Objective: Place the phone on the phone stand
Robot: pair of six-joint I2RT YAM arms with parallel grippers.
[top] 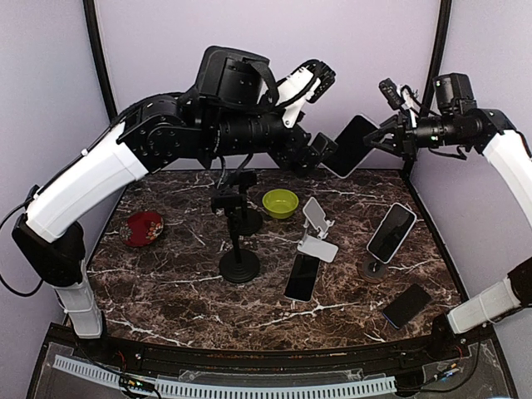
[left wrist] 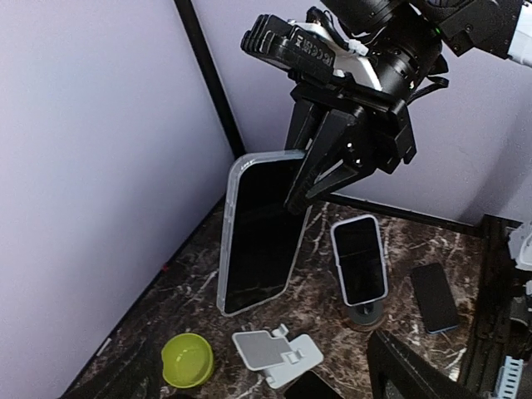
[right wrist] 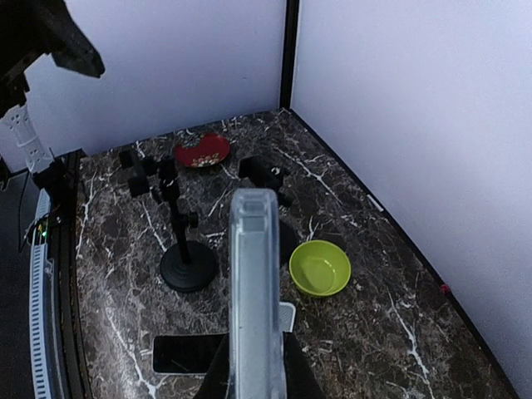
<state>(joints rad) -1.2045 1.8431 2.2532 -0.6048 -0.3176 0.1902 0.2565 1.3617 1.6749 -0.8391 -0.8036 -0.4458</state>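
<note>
My right gripper (top: 389,135) is raised at the back right and shut on a phone in a clear case (top: 352,146), held tilted in the air. The right wrist view shows this phone edge-on (right wrist: 253,274) between the fingers (right wrist: 214,376). In the left wrist view the phone (left wrist: 259,237) hangs from the right gripper (left wrist: 326,170). My left gripper (top: 319,150) is open and empty, high up next to the phone's lower left edge. A white folding phone stand (top: 317,230) stands empty on the table, and shows in the left wrist view (left wrist: 276,352).
A black pole stand (top: 239,249) stands left of centre. A round stand holds a white-cased phone (top: 391,233). Two more phones lie flat (top: 302,277) (top: 406,305). A green bowl (top: 280,202) and a red dish (top: 143,228) sit toward the back and left.
</note>
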